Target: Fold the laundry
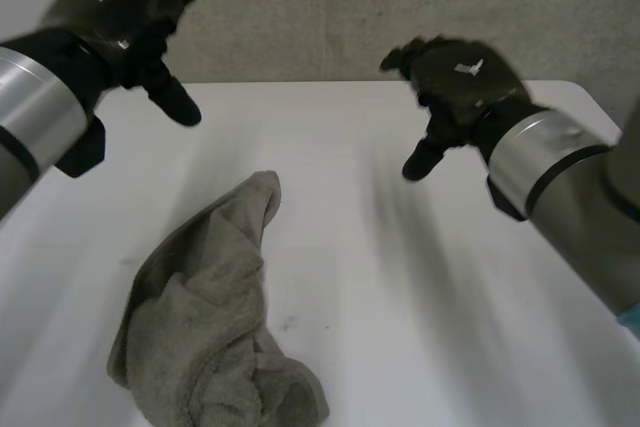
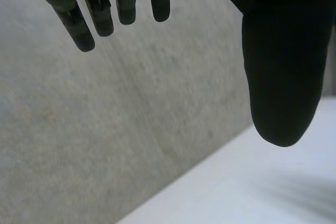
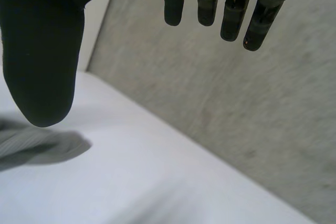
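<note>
One crumpled towel [image 1: 200,317] at near edge of table [image 1: 420,287], left hand [image 1: 115,2], right hand [image 1: 465,77] aloft, fingers [image 2: 84,30] spread.

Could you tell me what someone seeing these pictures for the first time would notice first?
The eye goes first to the crumpled grey towel, lying in a heap on the white table toward the robot's left side. Next come the two black hands raised above the far part of the table, the left hand and the right hand, both open and well apart from the towel.
</note>
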`<act>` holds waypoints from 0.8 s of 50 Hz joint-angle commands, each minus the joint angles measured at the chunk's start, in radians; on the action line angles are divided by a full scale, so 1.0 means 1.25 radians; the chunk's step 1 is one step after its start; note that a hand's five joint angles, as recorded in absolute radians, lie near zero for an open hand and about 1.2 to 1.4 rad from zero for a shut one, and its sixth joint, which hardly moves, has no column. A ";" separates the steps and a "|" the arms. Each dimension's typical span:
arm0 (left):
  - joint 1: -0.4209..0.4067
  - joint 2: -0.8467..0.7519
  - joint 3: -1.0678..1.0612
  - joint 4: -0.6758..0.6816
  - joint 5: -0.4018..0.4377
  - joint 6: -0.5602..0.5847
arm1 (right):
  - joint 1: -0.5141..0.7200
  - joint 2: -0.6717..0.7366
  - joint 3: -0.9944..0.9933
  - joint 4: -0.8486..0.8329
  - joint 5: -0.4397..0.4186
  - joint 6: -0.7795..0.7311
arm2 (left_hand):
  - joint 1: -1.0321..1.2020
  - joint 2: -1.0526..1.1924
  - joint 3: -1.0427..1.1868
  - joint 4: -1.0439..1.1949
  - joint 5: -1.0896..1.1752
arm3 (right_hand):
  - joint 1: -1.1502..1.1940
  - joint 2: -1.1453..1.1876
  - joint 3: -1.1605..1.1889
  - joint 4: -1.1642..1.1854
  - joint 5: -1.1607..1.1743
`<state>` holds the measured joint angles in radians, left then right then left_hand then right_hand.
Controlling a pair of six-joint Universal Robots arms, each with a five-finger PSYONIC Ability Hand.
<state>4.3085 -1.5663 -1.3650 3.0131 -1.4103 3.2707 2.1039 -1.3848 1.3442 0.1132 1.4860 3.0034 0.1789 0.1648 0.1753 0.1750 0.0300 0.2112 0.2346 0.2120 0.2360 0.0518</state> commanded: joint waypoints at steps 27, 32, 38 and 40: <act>0.386 0.097 -0.357 -0.052 0.099 0.049 | 0.311 0.463 -0.139 -0.101 -0.167 -0.184 | 0.009 0.020 0.012 0.012 -0.012 | 0.311 0.292 0.311 0.291 0.299; 0.394 0.117 -0.384 -0.052 0.118 0.048 | 0.312 0.494 -0.188 -0.140 -0.081 -0.227 | 0.009 0.020 0.012 0.012 -0.012 | 0.948 0.929 0.947 0.928 0.936; 0.394 0.117 -0.382 -0.051 0.119 0.048 | 0.271 0.374 -0.200 -0.189 0.078 -0.229 | 0.009 0.020 0.012 0.012 -0.012 | 0.948 0.929 0.947 0.928 0.936; 0.393 0.117 -0.381 -0.051 0.119 0.048 | 0.239 0.341 -0.188 -0.187 0.089 -0.234 | 0.007 0.018 0.009 0.010 -0.014 | 0.948 0.929 0.947 0.928 0.936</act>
<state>4.8035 -1.4180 -1.8480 2.9495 -1.2605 3.3294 2.4737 -0.8302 1.0908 -0.0966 1.4944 2.7133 0.1789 0.1761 0.1771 0.1768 0.0307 0.9616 1.1657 1.1786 1.1883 0.9475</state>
